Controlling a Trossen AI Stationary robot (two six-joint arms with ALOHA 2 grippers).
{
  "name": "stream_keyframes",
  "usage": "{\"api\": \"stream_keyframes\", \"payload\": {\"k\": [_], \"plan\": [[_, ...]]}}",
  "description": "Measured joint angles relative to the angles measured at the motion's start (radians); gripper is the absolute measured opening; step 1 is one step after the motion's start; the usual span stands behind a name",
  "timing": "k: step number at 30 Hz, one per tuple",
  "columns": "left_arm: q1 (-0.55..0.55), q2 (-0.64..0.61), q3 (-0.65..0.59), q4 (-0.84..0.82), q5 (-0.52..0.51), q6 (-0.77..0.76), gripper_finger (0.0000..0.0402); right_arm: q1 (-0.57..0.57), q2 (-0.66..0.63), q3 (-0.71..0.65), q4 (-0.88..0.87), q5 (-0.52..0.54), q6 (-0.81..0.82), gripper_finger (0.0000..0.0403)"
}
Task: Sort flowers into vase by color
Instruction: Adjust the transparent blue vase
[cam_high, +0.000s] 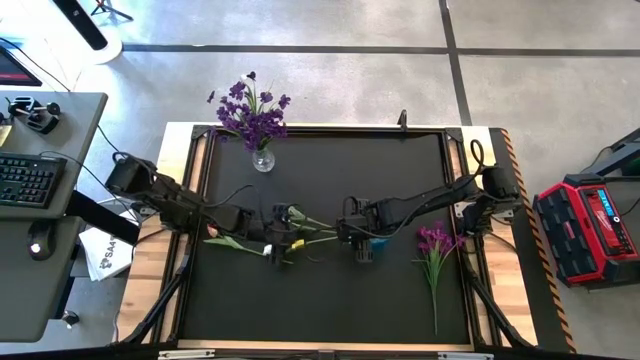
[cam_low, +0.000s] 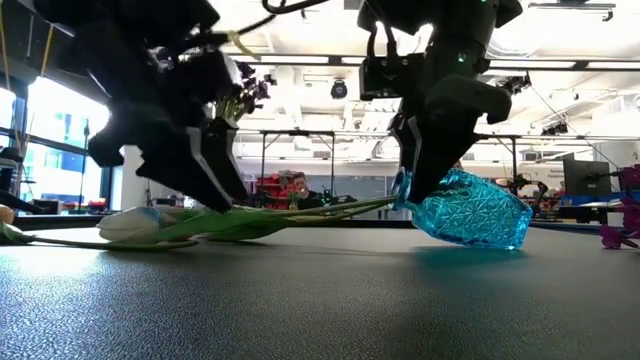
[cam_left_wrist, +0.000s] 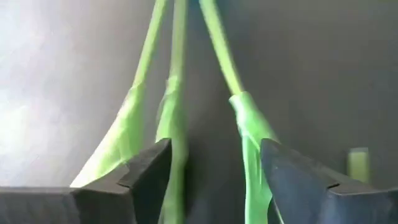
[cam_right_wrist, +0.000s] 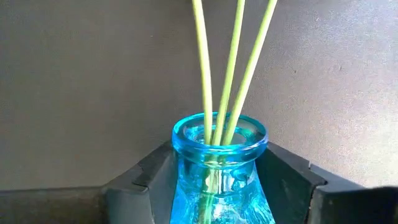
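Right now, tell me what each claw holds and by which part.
The right claw grips the blue vase by its neck. The left claw stands open around the tulip stems, holding nothing.

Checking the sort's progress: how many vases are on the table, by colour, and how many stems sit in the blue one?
Clear vase, holding purple flowers: 1
Blue vase, tipped on its side: 1
Green stems in the blue vase: 3
Total vases: 2
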Motion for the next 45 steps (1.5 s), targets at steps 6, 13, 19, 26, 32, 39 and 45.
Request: {"api": "stream_keyframes", "payload": {"k": [6,13,19,26,32,39,45], "plan": [[0.137,0.001,0.000,0.011,0.115,0.006,0.0279,0.000,0.000,0.000,0.000,0.000,0.008,0.0190],[0.246,0.013,0.000,0.001,0.317,0.022,0.0288,0.000,0.000,0.000,-0.001,0.000,0.009,0.0190],[0.220,0.013,0.000,0.002,0.351,0.037,0.0285,0.000,-0.001,0.000,-0.001,0.000,0.010,0.0190],[0.152,0.035,0.000,0.004,0.339,0.030,0.0285,0.000,-0.001,0.000,-0.001,-0.001,0.008,0.0190],[0.094,0.092,0.001,0.012,0.179,0.052,0.0275,0.000,-0.001,0.000,0.000,-0.001,0.011,0.0190],[0.091,0.111,0.001,0.066,0.151,0.041,0.0168,0.000,-0.001,0.000,0.001,-0.002,0.002,0.0190],[0.091,0.111,0.000,0.104,0.162,0.054,0.0031,0.000,-0.001,0.000,0.002,-0.001,0.000,0.0181]]}}
